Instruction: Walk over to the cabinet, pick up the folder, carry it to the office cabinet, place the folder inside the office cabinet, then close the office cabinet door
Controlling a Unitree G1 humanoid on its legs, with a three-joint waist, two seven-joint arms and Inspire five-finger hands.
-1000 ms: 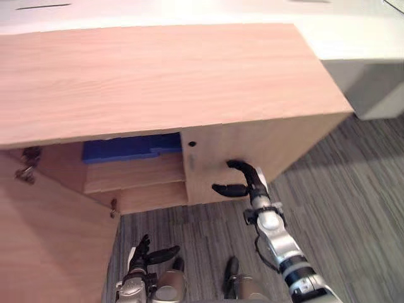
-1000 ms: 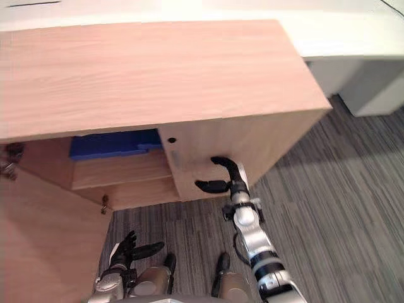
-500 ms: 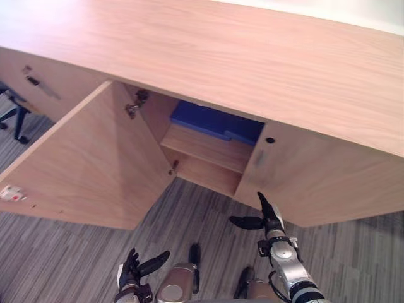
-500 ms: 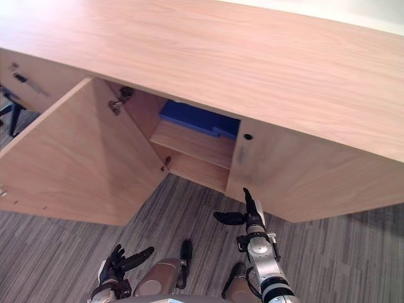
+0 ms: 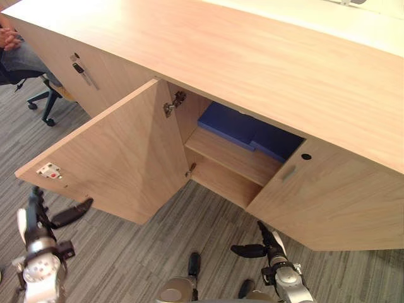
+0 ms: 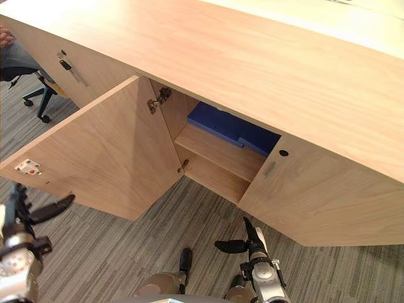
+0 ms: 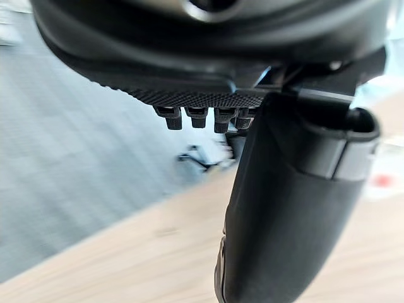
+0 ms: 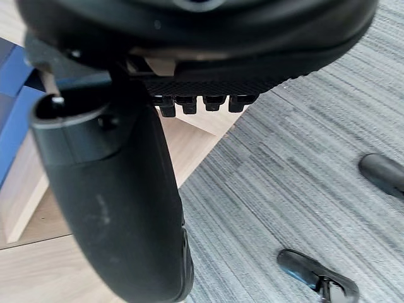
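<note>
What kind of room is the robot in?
Most likely an office: a long wooden cabinet with one door open, a blue folder inside, grey carpet and a wheeled chair nearby.

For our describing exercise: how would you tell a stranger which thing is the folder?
Start at the long wooden cabinet and find its open door. Behind that door, the folder lies flat on the upper shelf. It is blue, while everything around it is light wood.
</note>
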